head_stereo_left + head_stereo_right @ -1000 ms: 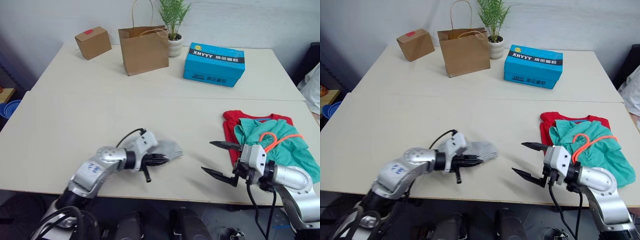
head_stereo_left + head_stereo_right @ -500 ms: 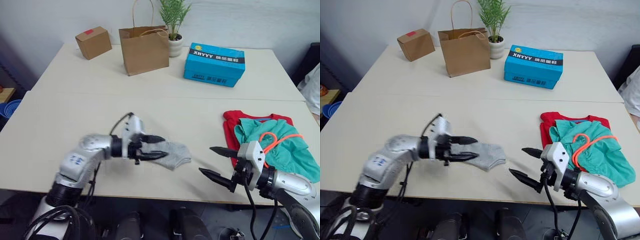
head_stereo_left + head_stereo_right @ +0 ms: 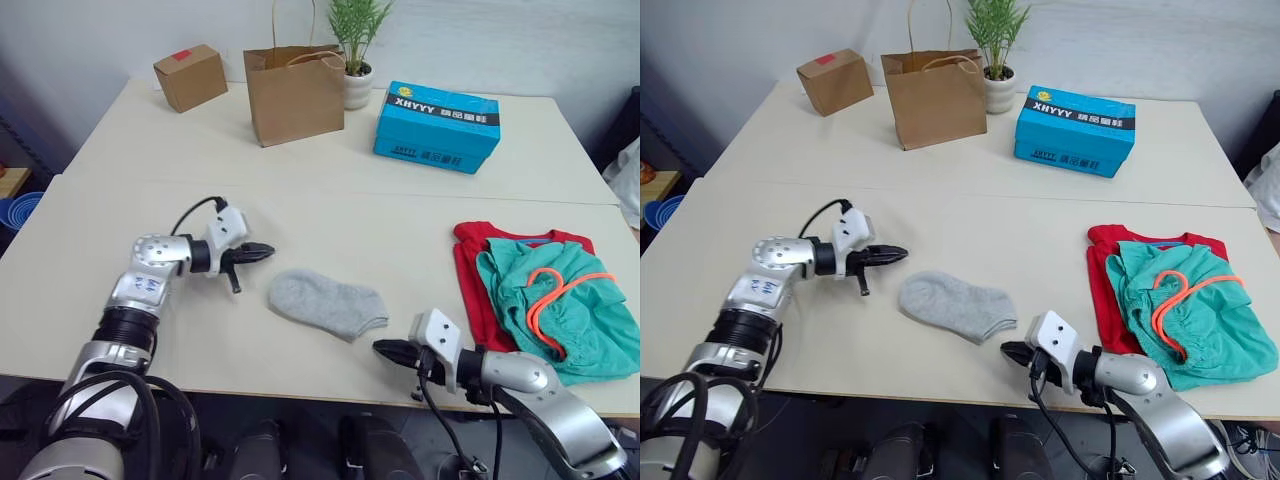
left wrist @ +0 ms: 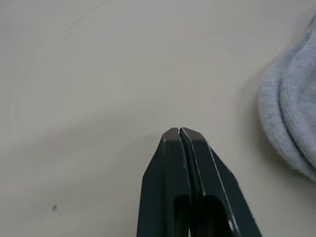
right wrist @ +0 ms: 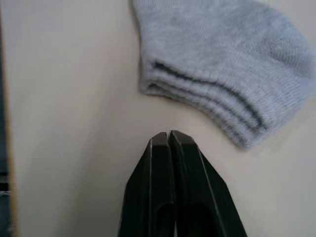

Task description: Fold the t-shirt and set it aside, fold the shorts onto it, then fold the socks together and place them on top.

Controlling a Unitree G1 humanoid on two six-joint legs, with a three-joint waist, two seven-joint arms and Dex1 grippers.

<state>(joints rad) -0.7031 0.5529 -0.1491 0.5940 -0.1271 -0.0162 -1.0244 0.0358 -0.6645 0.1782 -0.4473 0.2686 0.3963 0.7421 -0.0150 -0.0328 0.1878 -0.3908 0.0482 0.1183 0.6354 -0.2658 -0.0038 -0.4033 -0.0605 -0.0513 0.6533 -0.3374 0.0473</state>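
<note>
Near the front edge of the table (image 3: 120,170), roughly mid-way along, the socks (image 3: 328,302) lay stacked flat, one on the other as far as I could tell from the layered cuffs in the right wrist view. My guess is they'd been folded together and just needed lifting over to the pile.

That pile sat by the table's right edge: the t-shirt (image 3: 470,262) folded underneath, the shorts (image 3: 555,310) on top with the orange drawstring looping across. So the first two steps looked done, and the socks were the only thing left to place.

Neither arm was holding anything. The left gripper (image 3: 262,251) hovered just beside the socks on the left, fingers pressed together. The right gripper (image 3: 388,348) sat low at the front edge, just short of the socks, fingers also together and pointing at them, so probably the one lined up for the pick.

Table itself was pale beige and plain, two slabs butted together. Along the far edge: a small cardboard box (image 3: 189,77), a brown paper bag (image 3: 294,81), a potted plant (image 3: 358,50) and a blue shoebox (image 3: 437,126). White wall behind.
</note>
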